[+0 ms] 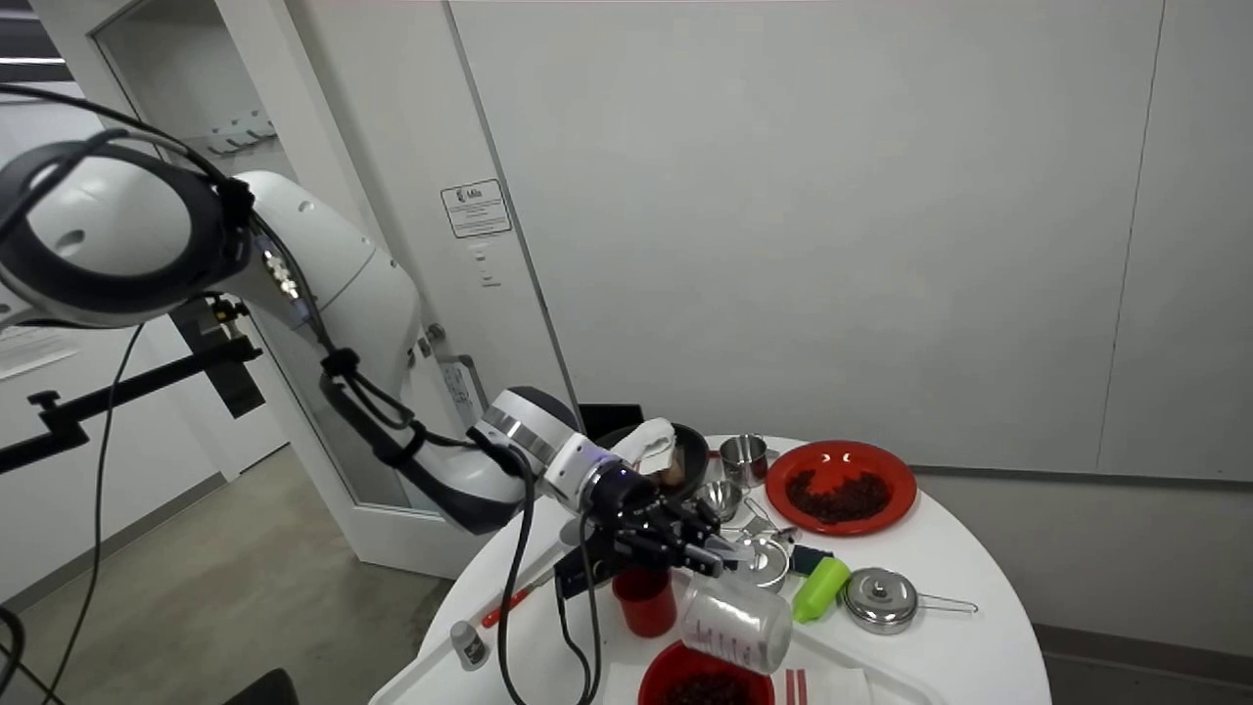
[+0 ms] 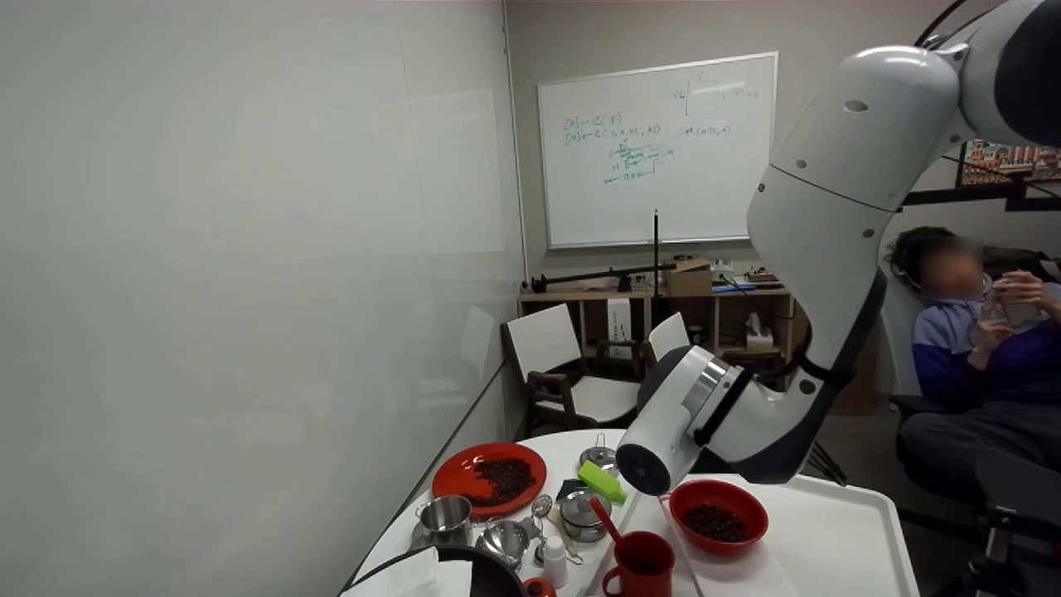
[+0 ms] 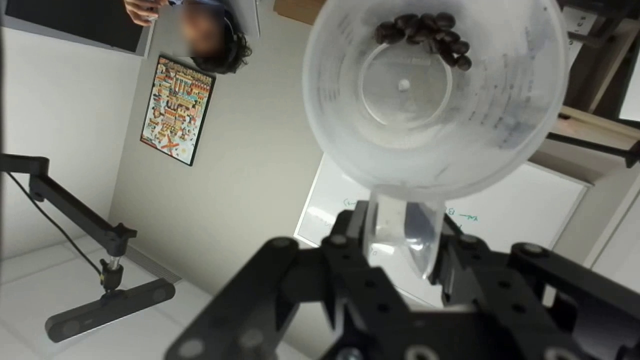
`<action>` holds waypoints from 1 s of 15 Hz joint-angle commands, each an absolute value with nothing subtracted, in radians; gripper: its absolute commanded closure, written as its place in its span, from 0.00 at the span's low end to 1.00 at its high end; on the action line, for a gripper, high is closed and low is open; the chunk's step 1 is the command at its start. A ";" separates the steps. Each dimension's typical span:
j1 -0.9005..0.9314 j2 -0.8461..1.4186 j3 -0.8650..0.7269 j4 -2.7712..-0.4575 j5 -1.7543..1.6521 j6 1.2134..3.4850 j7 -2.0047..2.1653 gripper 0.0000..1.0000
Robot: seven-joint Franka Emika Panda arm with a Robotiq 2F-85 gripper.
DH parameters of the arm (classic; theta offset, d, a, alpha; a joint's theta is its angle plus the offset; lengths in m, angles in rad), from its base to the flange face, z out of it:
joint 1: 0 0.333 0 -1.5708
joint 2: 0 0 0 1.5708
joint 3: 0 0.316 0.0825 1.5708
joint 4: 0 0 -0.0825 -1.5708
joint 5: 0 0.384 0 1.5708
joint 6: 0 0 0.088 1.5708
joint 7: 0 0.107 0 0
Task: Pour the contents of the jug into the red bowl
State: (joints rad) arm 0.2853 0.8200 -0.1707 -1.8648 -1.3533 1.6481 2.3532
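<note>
The clear plastic jug [image 1: 736,627] is tipped far onto its side, just above and behind the red bowl [image 1: 658,676] in an exterior view. In the wrist view I look into the mouth of the jug [image 3: 405,125]; several dark beans [image 3: 430,32] lie against its inner wall. My gripper [image 1: 719,556] is shut on the jug's handle, which shows between the fingers [image 3: 402,235]. The red bowl [image 2: 750,507] stands on the tray and holds many dark beans [image 2: 714,524]. The arm hides the jug and gripper in the other exterior view.
A red cup [image 1: 646,605] stands close beside the jug. A red plate [image 1: 899,475] with beans, a lidded metal pot [image 1: 881,597], a bright green object [image 1: 820,589] and a black pan [image 2: 497,572] stand around. A white tray [image 2: 837,539] bears the bowl. A person [image 2: 961,348] sits behind.
</note>
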 commanded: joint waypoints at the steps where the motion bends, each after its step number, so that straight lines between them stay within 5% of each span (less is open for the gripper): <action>1: 0.246 0.894 -0.105 -1.793 -1.433 1.518 2.373 0.90; 15: 0.243 1.084 0.003 -1.693 -1.622 1.230 2.317 0.90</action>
